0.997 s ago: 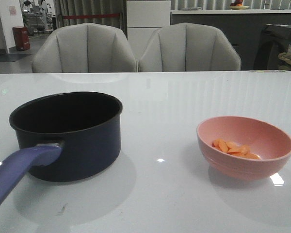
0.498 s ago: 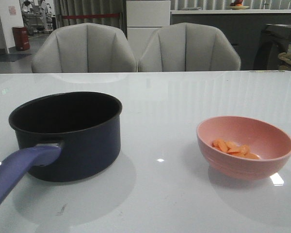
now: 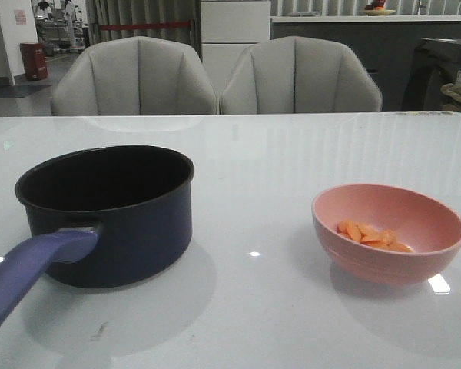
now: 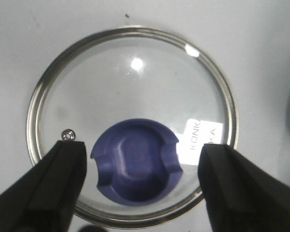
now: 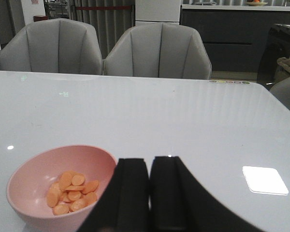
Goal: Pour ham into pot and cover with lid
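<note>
The dark navy pot (image 3: 107,211) stands at the table's left, its purple-blue handle (image 3: 27,273) pointing to the near edge; its inside looks dark. Orange-pink ham slices (image 3: 371,236) (image 5: 70,192) lie in a pink bowl (image 3: 388,231) (image 5: 58,186) at the right. The glass lid (image 4: 133,125) with its purple-blue knob (image 4: 135,169) lies flat on the table, seen only in the left wrist view. My left gripper (image 4: 140,188) hangs open straight above it, a finger on each side of the knob, apart from it. My right gripper (image 5: 150,193) is mostly closed, just beside the bowl's rim.
Two grey chairs (image 3: 215,77) stand behind the table's far edge. The white glossy tabletop (image 3: 276,169) stretches between pot and bowl. No arm shows in the front view.
</note>
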